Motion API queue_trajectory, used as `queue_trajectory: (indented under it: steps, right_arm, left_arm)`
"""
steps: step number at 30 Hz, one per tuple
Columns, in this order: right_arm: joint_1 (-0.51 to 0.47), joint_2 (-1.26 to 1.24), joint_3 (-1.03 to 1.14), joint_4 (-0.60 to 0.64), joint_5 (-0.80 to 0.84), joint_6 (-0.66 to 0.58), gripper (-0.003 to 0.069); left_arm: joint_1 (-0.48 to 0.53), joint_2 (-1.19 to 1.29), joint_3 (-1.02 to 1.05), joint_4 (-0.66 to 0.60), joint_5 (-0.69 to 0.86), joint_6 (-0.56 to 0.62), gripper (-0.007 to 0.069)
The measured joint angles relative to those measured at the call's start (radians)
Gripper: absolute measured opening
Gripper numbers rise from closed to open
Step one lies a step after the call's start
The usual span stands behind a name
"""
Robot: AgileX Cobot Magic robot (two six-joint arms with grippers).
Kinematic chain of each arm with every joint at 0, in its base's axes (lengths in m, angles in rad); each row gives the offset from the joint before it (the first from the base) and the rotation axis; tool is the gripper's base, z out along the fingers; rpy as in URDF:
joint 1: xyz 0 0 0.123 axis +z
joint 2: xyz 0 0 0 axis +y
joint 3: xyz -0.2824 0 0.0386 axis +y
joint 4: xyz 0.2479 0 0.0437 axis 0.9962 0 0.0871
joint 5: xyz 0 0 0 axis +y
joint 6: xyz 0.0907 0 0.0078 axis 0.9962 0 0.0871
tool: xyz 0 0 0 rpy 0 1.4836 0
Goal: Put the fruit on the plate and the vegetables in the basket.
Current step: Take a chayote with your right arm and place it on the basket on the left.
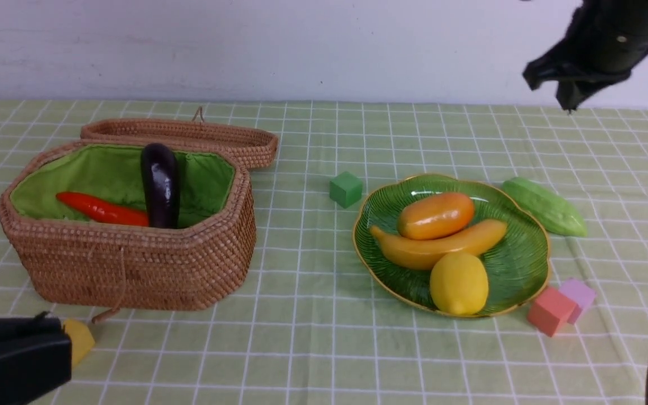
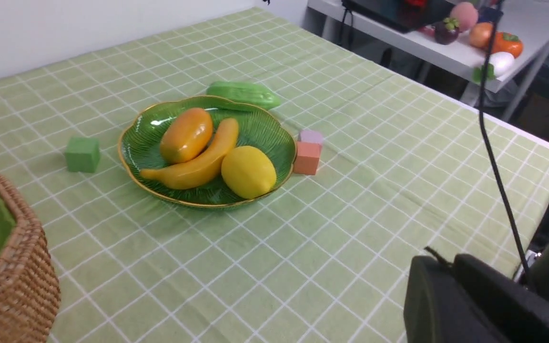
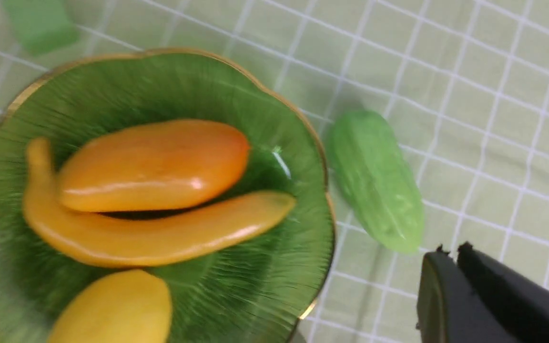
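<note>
A: Status? Mango (image 1: 435,215), banana (image 1: 439,246), lemon (image 1: 458,283) sit on the plate (image 1: 518,264); red chili pepper (image 1: 102,210) and eggplant (image 1: 160,184) in the basket (image 1: 133,264).

B: Gourd (image 1: 545,206) left, beside the plate's far-right rim. Right gripper (image 3: 451,286) empty, jaws nearly together; left gripper (image 2: 446,290) closed, empty.

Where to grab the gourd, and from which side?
Across the gourd's thick middle, coming from above with the jaws spanning its short width. It lies flat on the cloth just beside the plate's far right rim, ends tapering, so the middle probably gives the surest hold.
</note>
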Motion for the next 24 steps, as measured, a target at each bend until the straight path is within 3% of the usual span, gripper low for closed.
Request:
queue_trajectory:
  steps: [4, 7, 12, 17, 24]
  right_arm:
    - [-0.084, 0.079, 0.005, 0.03, -0.015, 0.001, 0.0249]
    - [-0.128, 0.158, 0.005, 0.059, -0.052, -0.012, 0.0421]
    - [-0.149, 0.248, 0.007, 0.113, -0.117, -0.122, 0.0603]
    - [-0.149, 0.31, 0.011, 0.183, -0.174, -0.175, 0.0625]
    - [-0.149, 0.371, 0.011, 0.188, -0.215, -0.193, 0.0561]
  left_arm:
    - [0.0, 0.0, 0.0, -0.01, 0.003, 0.022, 0.0039]
    - [0.0, 0.0, 0.0, -0.011, 0.003, 0.027, 0.0039]
    - [0.0, 0.0, 0.0, -0.011, 0.003, 0.027, 0.004]
    - [0.0, 0.0, 0.0, -0.011, 0.003, 0.027, 0.004]
    - [0.0, 0.0, 0.0, -0.013, -0.058, 0.027, 0.004]
